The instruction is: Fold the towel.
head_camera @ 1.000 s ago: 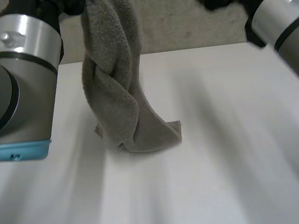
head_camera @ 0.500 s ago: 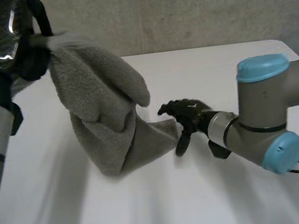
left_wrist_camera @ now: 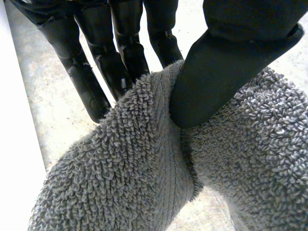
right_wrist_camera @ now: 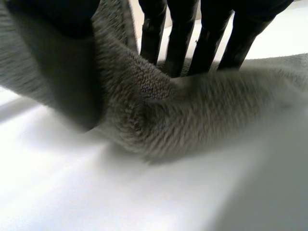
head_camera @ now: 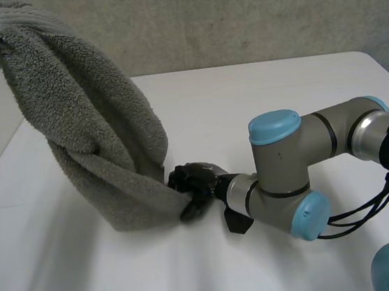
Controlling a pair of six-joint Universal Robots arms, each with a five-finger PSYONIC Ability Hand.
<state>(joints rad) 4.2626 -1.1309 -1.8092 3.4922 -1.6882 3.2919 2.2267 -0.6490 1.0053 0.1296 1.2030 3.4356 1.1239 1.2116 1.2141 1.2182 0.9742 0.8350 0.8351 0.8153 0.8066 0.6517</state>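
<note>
1. Towel (head_camera: 103, 142): grey terry, twisted and bunched. Hangs as a slanting column from high at the left of the head view down to the white table (head_camera: 279, 87). Rests there on its lower end, left of the table's middle. Not yet laid flat or folded.
2. Left hand (left_wrist_camera: 125, 45): closed on the towel's upper end, raised well above the table.
3. Left wrist view: presses the thumb (left_wrist_camera: 216, 82) onto one face of a thick fold of cloth, with the fingers (left_wrist_camera: 82, 67) almost straight behind the other face. Pinches the fold between them.
4. Right hand (head_camera: 195, 182): sits low, just above the table, at the towel's lower end on the side facing the right arm (head_camera: 282, 177). Half open around the cloth there. Cannot tell whether the part between the fingers is a corner or a stretch of edge.
5. Right wrist view: sets the thumb (right_wrist_camera: 62, 72) on one side of the cloth and the fingers (right_wrist_camera: 179, 43) on the other, with the towel loose between. Touches the table with the cloth just below the hand.
6. Right arm: reaches in low across the table from the right side, grey joints and light-blue caps toward the camera.
7. Background: rough grey wall (head_camera: 250, 13) beyond the table's far edge.
</note>
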